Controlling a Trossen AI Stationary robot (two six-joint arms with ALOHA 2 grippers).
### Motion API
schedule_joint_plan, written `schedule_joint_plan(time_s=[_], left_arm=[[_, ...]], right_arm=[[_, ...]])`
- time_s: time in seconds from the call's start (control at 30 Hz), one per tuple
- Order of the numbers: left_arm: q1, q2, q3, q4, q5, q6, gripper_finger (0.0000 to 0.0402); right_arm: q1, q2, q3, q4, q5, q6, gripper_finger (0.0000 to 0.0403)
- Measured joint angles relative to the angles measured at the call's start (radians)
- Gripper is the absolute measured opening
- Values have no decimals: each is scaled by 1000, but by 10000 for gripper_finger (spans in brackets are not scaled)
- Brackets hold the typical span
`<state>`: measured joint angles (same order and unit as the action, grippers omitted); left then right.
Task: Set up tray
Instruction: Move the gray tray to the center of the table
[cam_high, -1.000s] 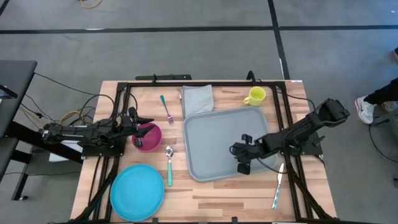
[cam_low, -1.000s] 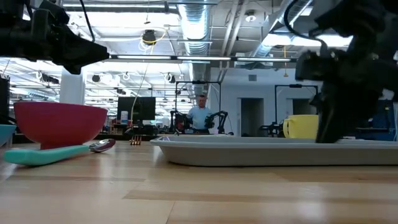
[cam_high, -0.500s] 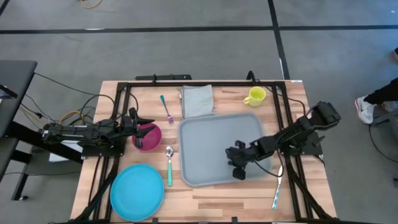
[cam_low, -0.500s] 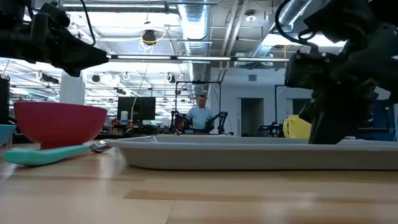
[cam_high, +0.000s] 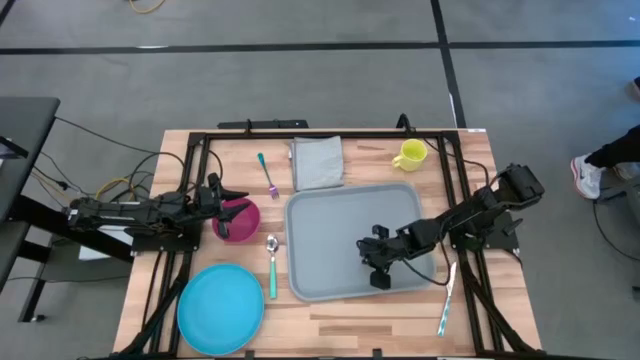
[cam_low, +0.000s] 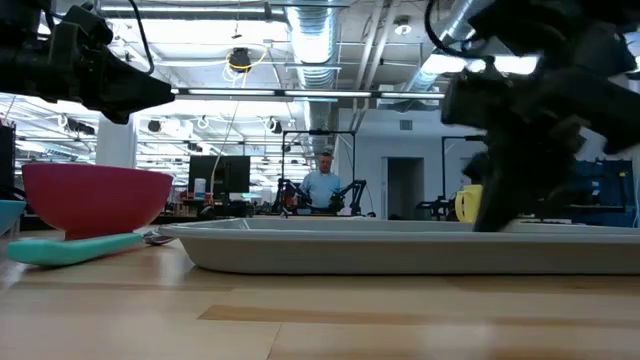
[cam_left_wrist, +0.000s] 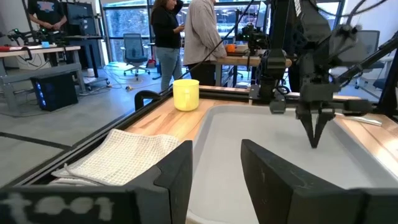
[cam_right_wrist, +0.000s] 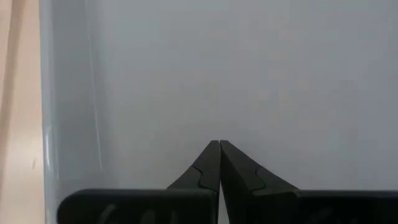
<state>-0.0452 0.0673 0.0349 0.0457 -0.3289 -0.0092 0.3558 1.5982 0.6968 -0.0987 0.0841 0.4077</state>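
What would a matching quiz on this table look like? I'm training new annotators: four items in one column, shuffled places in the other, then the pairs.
Items:
1. mug
2. plate
3. bowl
4. right gripper

Places:
A. at the left gripper, left of the tray
B. table's near left corner
C. over the tray's floor, fingers shut
D. beyond the tray's far right corner

Pairs: 1-D, 2-B, 3-A, 4-C
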Motion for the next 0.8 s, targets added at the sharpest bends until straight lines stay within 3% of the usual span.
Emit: schedule_joint_plan(time_s=[0.1, 0.23, 0.3, 0.37, 0.67, 0.8], left_arm=[[0, 0, 0, -12, 0, -2, 128], [0, 0, 0, -26, 0, -2, 128], [0, 0, 0, -31, 0, -3, 128], [0, 0, 0, -33, 0, -3, 128], [0, 0, 0, -37, 1, -14, 128], [0, 0, 0, -37, 1, -14, 128]], right_arm=[[2, -35, 30, -129, 34, -24, 0], [1, -83, 46, -321, 179, -10, 0], [-10, -81, 46, -390, 200, 15, 0], [-24, -77, 41, -444, 161, 16, 0], [-94, -37, -36, -313, 94, 36, 0], [-99, -43, -41, -217, -69, 35, 0]])
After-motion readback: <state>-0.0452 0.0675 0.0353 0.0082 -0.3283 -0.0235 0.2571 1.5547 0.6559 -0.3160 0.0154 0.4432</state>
